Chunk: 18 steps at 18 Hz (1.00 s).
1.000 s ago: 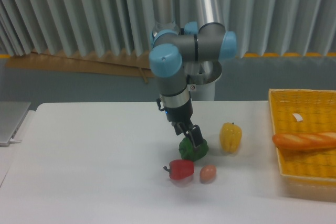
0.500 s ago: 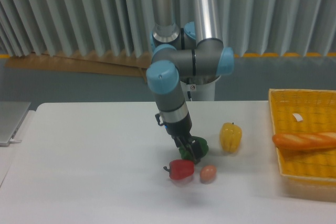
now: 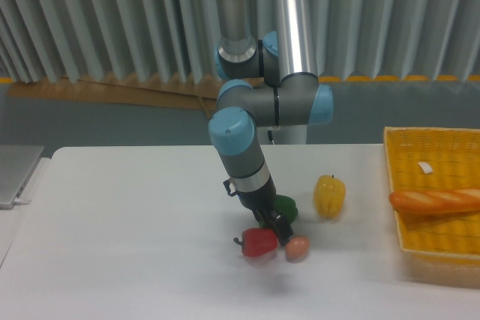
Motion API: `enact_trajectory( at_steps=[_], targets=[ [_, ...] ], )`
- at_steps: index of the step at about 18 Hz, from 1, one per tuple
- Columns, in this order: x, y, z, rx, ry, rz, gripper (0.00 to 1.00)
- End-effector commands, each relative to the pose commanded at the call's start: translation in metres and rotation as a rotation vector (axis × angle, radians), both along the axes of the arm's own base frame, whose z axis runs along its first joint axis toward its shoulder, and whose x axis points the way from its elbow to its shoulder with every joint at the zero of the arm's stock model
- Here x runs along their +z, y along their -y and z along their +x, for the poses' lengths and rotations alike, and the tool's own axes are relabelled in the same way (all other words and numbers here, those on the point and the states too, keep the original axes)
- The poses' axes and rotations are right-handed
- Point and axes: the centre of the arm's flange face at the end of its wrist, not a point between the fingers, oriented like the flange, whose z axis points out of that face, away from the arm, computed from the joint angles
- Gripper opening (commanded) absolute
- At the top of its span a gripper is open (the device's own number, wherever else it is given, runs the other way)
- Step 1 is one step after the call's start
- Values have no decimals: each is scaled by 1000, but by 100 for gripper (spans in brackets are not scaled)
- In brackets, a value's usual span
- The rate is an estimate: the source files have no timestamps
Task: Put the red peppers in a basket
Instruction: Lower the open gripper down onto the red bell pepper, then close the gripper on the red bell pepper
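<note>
Claw (image 3: 276,228) low over the red pepper (image 3: 259,241).
It could bump the tan egg (image 3: 297,247) just right of it; the claw is open.

Red pepper (image 3: 259,242) glossy, on table, stem left; yellow woven basket (image 3: 435,198) far right.
</note>
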Motion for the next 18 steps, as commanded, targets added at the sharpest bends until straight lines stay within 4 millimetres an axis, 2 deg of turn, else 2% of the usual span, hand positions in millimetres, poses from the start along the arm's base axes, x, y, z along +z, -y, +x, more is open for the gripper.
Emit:
enact_trajectory(
  at_steps=[3,7,9,12,18],
  targets=[
    [-8,-8,9,-14,0,-2,100],
    [-8,-8,10,-6,-8,-3,100],
    [-11,-14,18,-20,-8,-6,100],
    [-23,-18,15,-21,-17,-16,100],
    [-21,-16,16,-26,-19,-18,100]
  ],
)
